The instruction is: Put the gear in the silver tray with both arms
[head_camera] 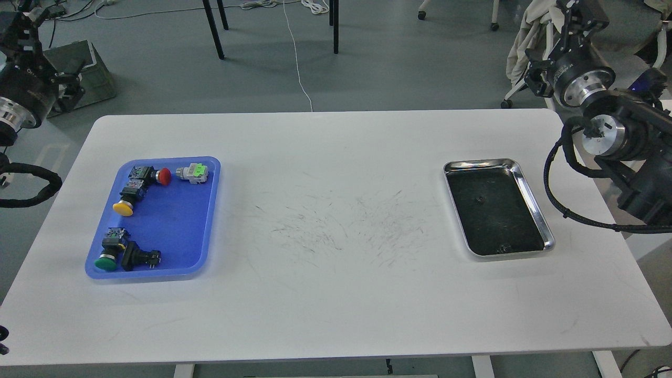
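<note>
A: What is sitting on the white table (pixel 336 294) right now?

B: Two trays are lying on it; the blue plastic tray (pixel 181 231) is resting at the left, and the silver tray (pixel 535 202) is resting at the right, well apart from it; scuff marks are showing on the tabletop between them.

A: How many parts is the blue one holding?

B: Five push-button switches; one red-capped switch (pixel 152 175) and one grey switch with a green face (pixel 192 172) are lying along the far side; one yellow-capped switch (pixel 128 198) is lying just near of the red one; one green-capped switch (pixel 110 252) and one all-black switch (pixel 139 256) are lying side by side at the near end.

A: And the silver tray?

B: Its dark bottom is showing only reflections and small specks; no switch is lying in it.

A: What are the grippers doing?

B: The left gripper (pixel 23 23) is hanging off the table's far left corner and the right gripper (pixel 577 16) off the far right corner, both over the floor; each is appearing dark and tangled, so I cannot tell whether the fingers are apart or together; neither is touching a tray.
</note>
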Tool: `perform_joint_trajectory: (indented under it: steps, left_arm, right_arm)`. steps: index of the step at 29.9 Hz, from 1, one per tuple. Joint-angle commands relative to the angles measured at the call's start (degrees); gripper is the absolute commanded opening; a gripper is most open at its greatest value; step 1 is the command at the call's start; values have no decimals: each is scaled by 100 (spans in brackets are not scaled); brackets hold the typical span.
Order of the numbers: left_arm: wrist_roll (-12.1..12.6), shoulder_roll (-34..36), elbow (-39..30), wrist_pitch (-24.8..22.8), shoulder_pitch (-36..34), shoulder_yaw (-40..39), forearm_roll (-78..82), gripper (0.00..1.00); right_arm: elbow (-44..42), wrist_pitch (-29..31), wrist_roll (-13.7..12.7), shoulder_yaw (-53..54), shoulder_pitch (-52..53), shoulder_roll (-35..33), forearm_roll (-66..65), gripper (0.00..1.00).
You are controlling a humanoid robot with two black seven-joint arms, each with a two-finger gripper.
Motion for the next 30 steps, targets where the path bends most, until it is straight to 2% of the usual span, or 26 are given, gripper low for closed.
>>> perform_joint_trajectory:
  steps: [1,5,11,16,19,26,30]
  left_arm:
    - [459,-28,19,-1,7,-61,-131,99]
    - [504,-28,-16,-1,16,-97,-192,99]
    - [785,-247,10,-1,16,-97,-245,99]
    - [811,-318,36,-1,25,-378,-491,99]
    - [803,-371,36,-1,34,-404,-509,99]
    - [530,-397,54,-1,34,-308,-491,99]
    - [556,-406,2,-1,51,-308,-457,99]
  right_arm:
    - [29,-8,-212,70,-29,38,193,98]
    - [29,-8,-292,-35,-38,91,282,98]
    - [126,-138,-300,-202,-12,345,246,97]
    - [187,-166,-476,-10,-20,398,920,99]
    - [178,-210,-485,-44,-20,416,1537,99]
    - [152,-315,-467,-167,-29,451,1134,99]
    - [205,-263,-459,-246,-38,442,1108,99]
